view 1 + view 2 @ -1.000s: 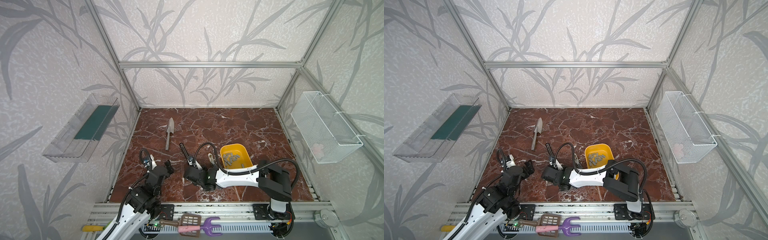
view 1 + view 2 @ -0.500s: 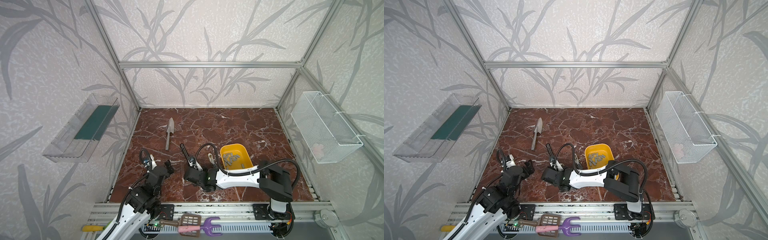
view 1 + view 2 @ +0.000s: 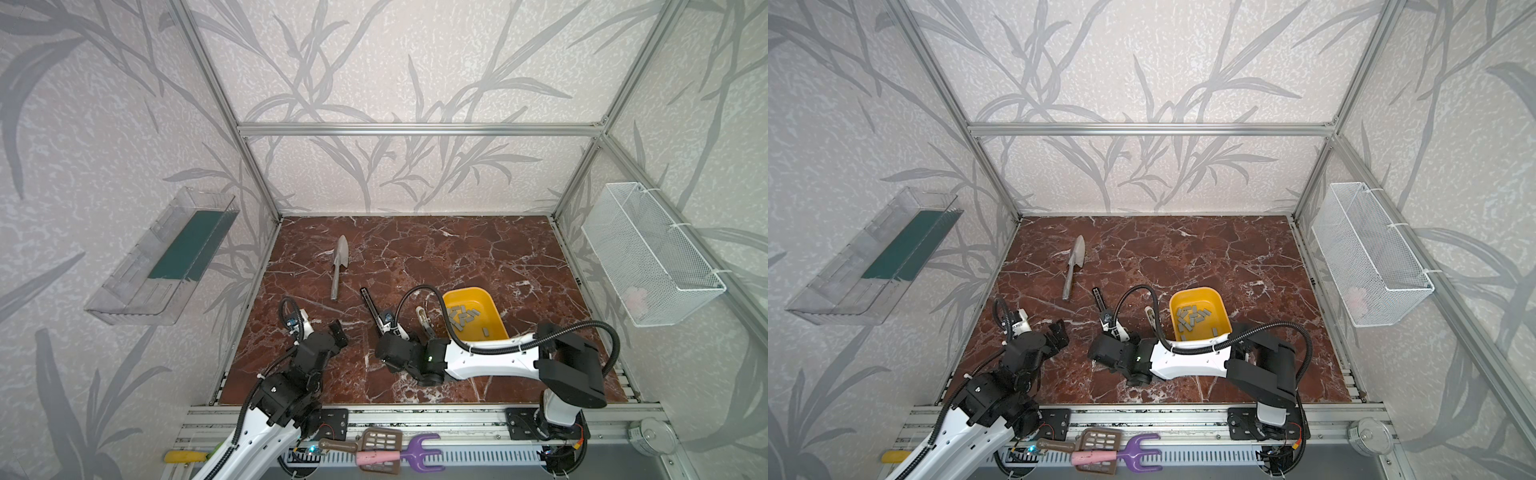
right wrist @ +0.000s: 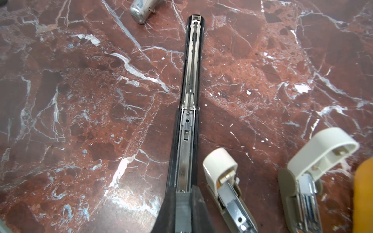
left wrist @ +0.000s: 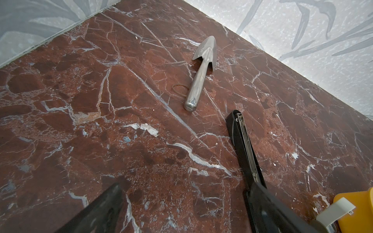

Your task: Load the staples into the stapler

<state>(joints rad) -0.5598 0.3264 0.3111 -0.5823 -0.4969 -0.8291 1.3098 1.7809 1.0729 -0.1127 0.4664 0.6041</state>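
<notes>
Stapler (image 3: pixel 369 303) (image 3: pixel 1099 300), long and black, lies opened out flat on the red marble bench (image 3: pixel 457 249) near the middle front, in both top views. In the right wrist view its silvery inner rail faces up along its whole length (image 4: pixel 188 100). The right hand (image 4: pixel 184 190) is closed on the near end of the stapler, one dark finger (image 4: pixel 171 201) on each side of the rail, low over the bench. The far rounded end points toward the handle of a grey metal trowel (image 3: pixel 338 266) (image 5: pixel 199 80), close to it but not touching. A thin rubber band (image 5: pixel 179 90) lies just beside that handle.

The staples (image 3: pixel 461 318) (image 3: pixel 1192 318) are a loose heap of small grey strips inside a yellow tray (image 3: pixel 465 290) (image 3: pixel 1196 289), on the bench to the right of the stapler, behind the right forearm. Between the stapler and the tray lie two cream-white blocks with metal insides, one just beside the stapler (image 4: pixel 220 167) and one nearer the tray (image 4: pixel 323 147).

The left hand (image 5: pixel 185 187) hangs over bare marble left of the stapler with its jaws spread wide, holding nothing and apart from every object
</notes>
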